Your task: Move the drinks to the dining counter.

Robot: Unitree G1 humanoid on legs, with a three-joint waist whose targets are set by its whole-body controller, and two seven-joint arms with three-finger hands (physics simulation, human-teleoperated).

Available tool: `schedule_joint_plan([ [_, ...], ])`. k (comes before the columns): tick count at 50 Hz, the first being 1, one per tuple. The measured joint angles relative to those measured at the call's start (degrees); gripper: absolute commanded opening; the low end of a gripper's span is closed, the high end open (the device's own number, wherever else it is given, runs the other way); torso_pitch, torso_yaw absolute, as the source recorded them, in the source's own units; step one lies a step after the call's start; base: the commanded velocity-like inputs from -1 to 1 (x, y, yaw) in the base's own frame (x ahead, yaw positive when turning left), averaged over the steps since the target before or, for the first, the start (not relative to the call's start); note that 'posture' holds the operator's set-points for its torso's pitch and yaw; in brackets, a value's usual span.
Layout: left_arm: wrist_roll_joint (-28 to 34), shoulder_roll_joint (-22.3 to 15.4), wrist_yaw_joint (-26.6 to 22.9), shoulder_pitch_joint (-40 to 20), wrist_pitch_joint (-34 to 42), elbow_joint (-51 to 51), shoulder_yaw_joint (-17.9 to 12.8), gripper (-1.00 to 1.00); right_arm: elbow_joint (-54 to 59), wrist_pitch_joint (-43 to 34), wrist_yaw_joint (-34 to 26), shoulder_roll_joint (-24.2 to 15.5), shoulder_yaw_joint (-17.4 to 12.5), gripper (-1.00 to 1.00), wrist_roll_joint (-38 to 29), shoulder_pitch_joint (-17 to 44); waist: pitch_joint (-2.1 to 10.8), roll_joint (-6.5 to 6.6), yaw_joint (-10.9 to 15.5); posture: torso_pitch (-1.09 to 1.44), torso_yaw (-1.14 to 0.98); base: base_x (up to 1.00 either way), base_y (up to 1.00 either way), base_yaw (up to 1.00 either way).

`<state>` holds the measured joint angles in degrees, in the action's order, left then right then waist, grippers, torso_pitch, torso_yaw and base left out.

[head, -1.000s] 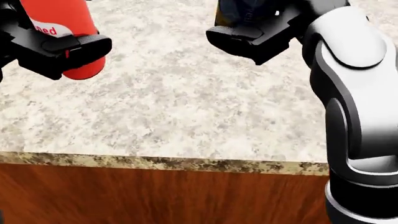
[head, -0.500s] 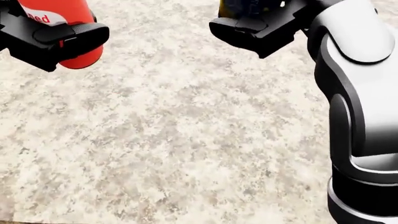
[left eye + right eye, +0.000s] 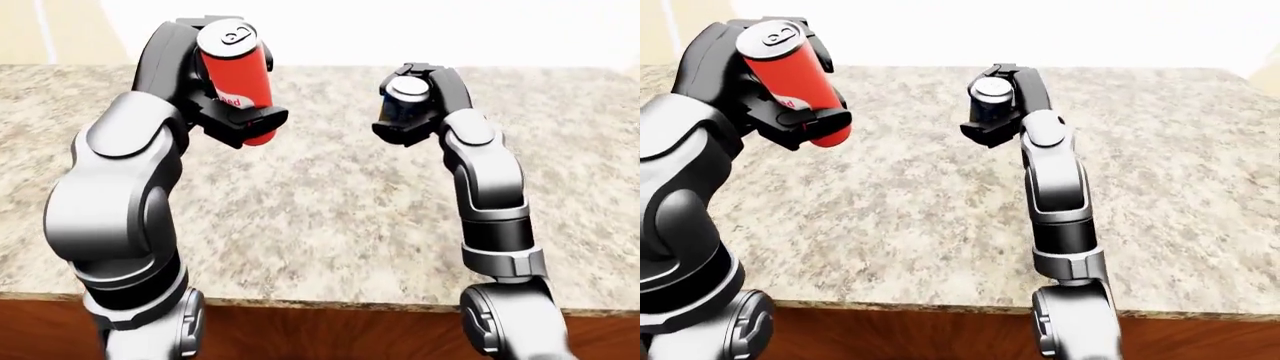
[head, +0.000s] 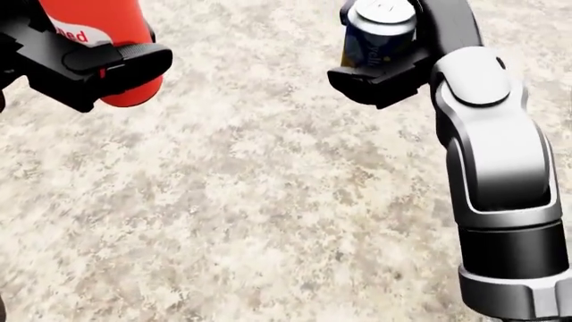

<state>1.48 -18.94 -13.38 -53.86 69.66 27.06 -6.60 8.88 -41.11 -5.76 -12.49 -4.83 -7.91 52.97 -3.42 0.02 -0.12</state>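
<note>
A tall red can point(image 3: 237, 71) with a white label band is held above the speckled granite counter point(image 3: 330, 210), tilted, with my left hand point(image 3: 232, 112) shut round it. A shorter dark blue can point(image 3: 405, 101) with a silver top and yellow marking is upright in my right hand point(image 3: 408, 124), whose fingers close round its lower half. Both cans hang in the air over the counter, the red can point(image 4: 102, 40) at the head view's upper left, the blue can point(image 4: 379, 33) at its upper right. Both hands sit a short way apart, the right one lower and farther off than the left.
The granite counter spans the eye views, its near edge point(image 3: 330, 304) above a reddish wood panel point(image 3: 330, 334). A pale wall point(image 3: 400, 30) rises past the counter's top edge. My two forearms point(image 3: 1055, 187) reach over the near part of the counter.
The head view has shifted forward: the counter's near edge and wood panel have dropped out of view. The blue can and right hand now sit lower in the picture, more exposed.
</note>
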Motion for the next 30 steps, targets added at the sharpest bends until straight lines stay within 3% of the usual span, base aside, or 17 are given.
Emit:
schedule_joint_plan([
  [10, 0.2, -0.2, 0.1, -0.1, 0.1, 0.1, -0.3, -1.0, 6.4, 3.5, 1.1, 0.4, 0.4, -1.0, -0.8, -0.1, 0.02, -0.42, 0.0, 0.0, 0.0, 0.0, 0.0, 0.0],
  [30, 0.1, 0.2, 0.3, -0.2, -0.1, -0.3, -0.1, -1.0, 29.5, 16.3, 7.2, 1.4, 0.3, -1.0, 0.3, 5.0, -0.08, -0.28, 0.1, 0.0, 0.0, 0.0, 0.0, 0.0],
])
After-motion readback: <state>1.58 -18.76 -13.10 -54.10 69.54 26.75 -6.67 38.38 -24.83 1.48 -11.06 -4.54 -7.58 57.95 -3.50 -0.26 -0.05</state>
